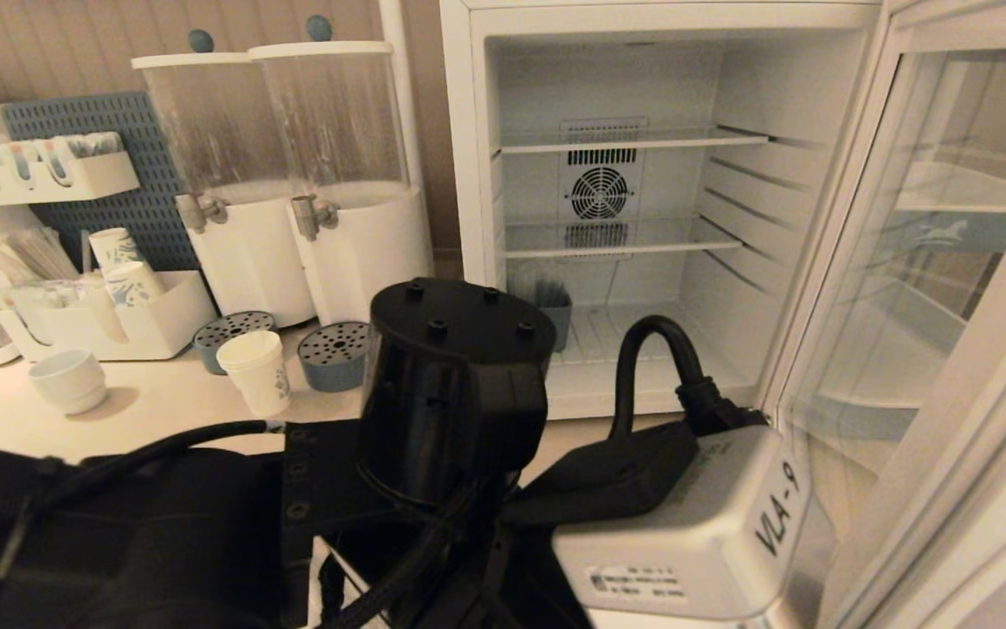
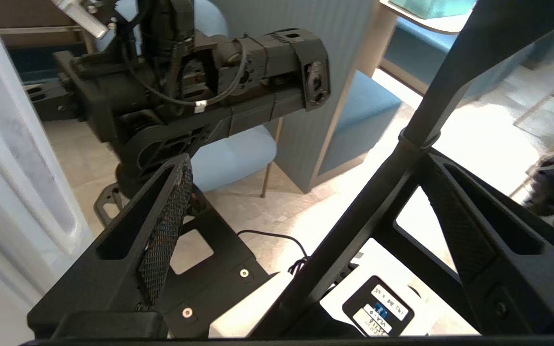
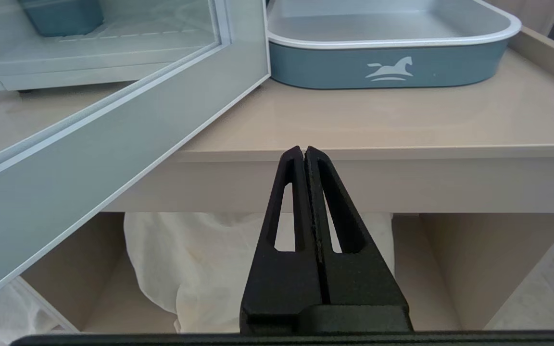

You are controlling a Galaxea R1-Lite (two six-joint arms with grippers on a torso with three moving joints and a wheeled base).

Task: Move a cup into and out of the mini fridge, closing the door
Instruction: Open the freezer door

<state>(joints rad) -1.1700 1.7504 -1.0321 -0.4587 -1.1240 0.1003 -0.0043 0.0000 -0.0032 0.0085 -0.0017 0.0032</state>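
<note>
Mini fridge (image 1: 643,218) at the far middle of the surface (image 1: 145,411), wide open, wire shelves bare, only a small blue-grey container (image 1: 551,310) at the left of the bottom level. Door (image 1: 931,306) swung out to the right, glass window in a pale frame, reaching toward the near right. Cup (image 1: 256,371) upright on the surface, left of the fridge, just in front of two round drip trays (image 1: 333,354) under the two drink dispensers (image 1: 293,175). Not inside the fridge, not touched by any tool. Squat white cup (image 1: 69,378) further left, well apart. Organizer (image 1: 119,306) with patterned paper cups at the far left.

Left tool (image 2: 306,211) released, fingers (image 2: 164,240) spread wide, nothing between them; pointing nearly level, back toward the robot's own body, beside the pale edge of the door. Left arm filling the near middle of the head view.

Right tool (image 3: 304,154) clenched, fingers pressed together on nothing, low in front of the surface edge, near the door's lower corner. Blue-grey tray (image 3: 387,67) with a horse logo on the surface behind it.
</note>
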